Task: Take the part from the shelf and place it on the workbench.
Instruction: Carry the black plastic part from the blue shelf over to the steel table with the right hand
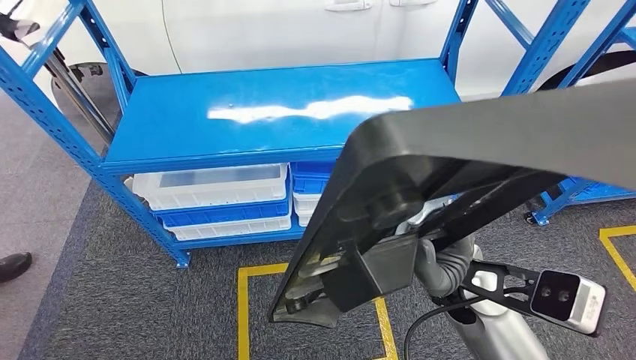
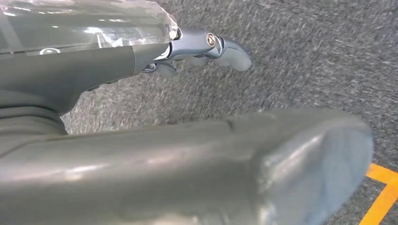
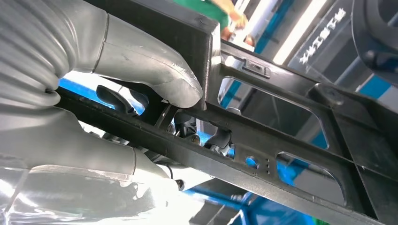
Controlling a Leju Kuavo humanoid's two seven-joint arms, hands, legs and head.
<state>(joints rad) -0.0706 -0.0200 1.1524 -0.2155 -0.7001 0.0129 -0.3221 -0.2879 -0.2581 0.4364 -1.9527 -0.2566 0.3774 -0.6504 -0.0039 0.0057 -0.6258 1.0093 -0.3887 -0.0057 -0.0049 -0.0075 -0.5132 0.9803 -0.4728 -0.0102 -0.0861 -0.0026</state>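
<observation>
The part (image 1: 450, 150) is a long black plastic panel with ribs and cut-outs. It hangs tilted in the air in front of the blue shelf (image 1: 285, 105), whose top board is bare. My right hand (image 1: 439, 259) grips it from below. In the right wrist view the thumb (image 3: 155, 70) presses on the part's frame (image 3: 291, 136) and the dark fingers (image 3: 206, 138) curl through an opening. My left hand (image 2: 141, 145) hangs over grey carpet with its fingers (image 2: 220, 47) stretched out and nothing in it.
White and blue bins (image 1: 217, 195) are stacked on the shelf's lower level. A white car body (image 1: 262, 30) stands behind the shelf. Yellow floor lines (image 1: 244, 307) mark the carpet in front. A person's shoe (image 1: 13, 264) shows at the left edge.
</observation>
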